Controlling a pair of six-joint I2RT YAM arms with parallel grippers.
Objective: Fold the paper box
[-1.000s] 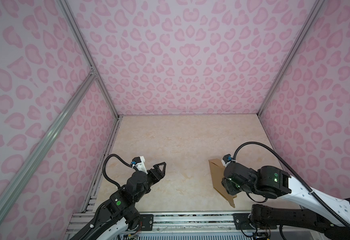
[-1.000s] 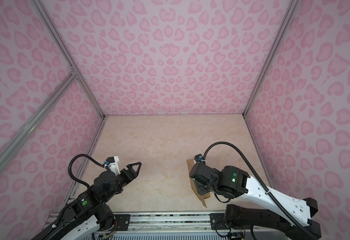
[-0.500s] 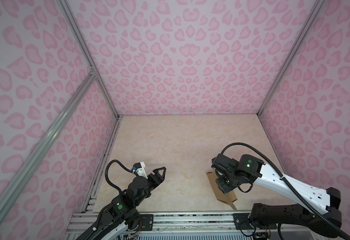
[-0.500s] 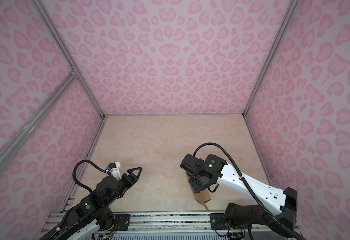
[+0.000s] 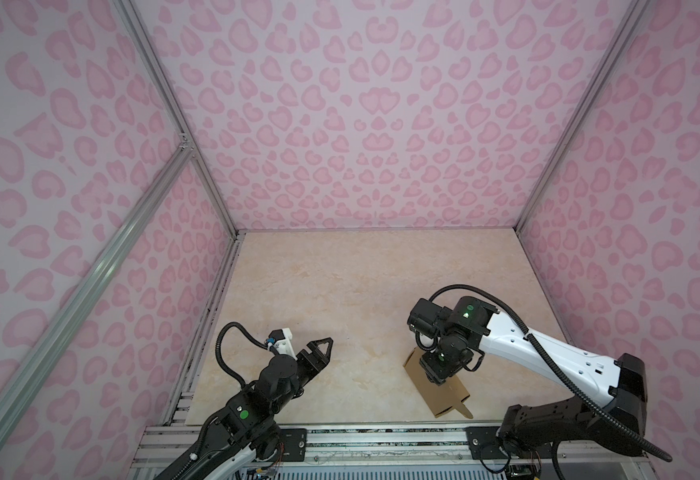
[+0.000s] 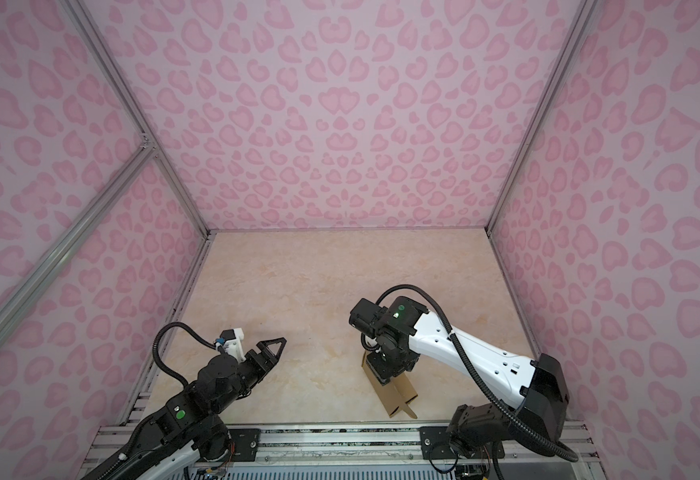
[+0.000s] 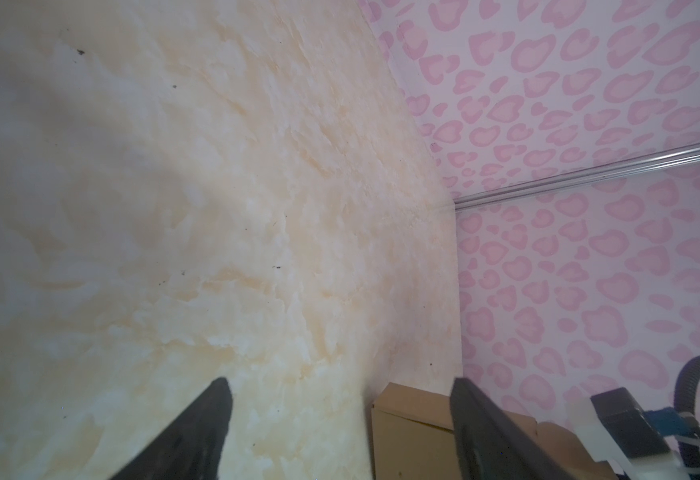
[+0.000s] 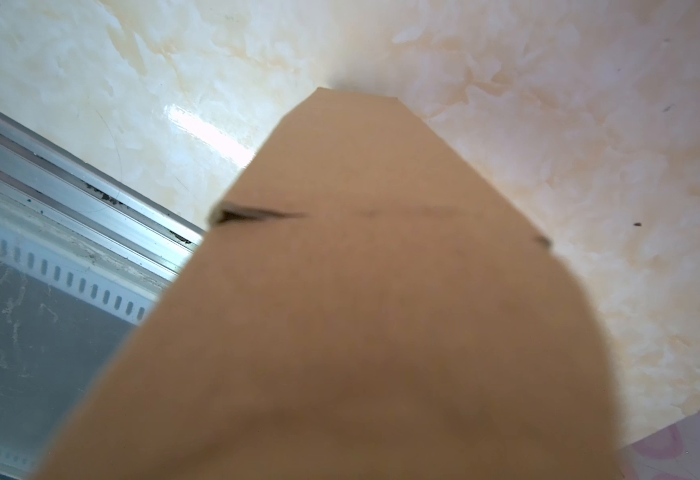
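One paper box (image 5: 443, 392), brown and unprinted, only partly formed: standing tilted on the table (image 5: 340, 282) just behind the front rail (image 5: 381, 436), toward the right arm's end of that rail, with a rounded tab pointing at the rail. Seen too in a top view (image 6: 398, 395), and from the right wrist as a blurred brown panel (image 8: 360, 311) with a slit cut across it.

Right gripper (image 5: 439, 372) down on the box's end farthest from the rail. Fingers hidden behind the wrist and out of the wrist camera's sight; jaws part open, but cannot tell whether any cardboard is pinched.

Left gripper (image 5: 324, 345) well back from the rail at its other end, raised off the table, spread wide and holding nothing; box (image 7: 410, 436) visible beyond its fingertips from the left wrist.

Probably an early step: steadying or lifting one panel, flaps not yet tucked.

Next, probably: bringing the free gripper across to the box, bracing a wall, then pressing a flap over and seating the tab in the slit without crushing the thin card.
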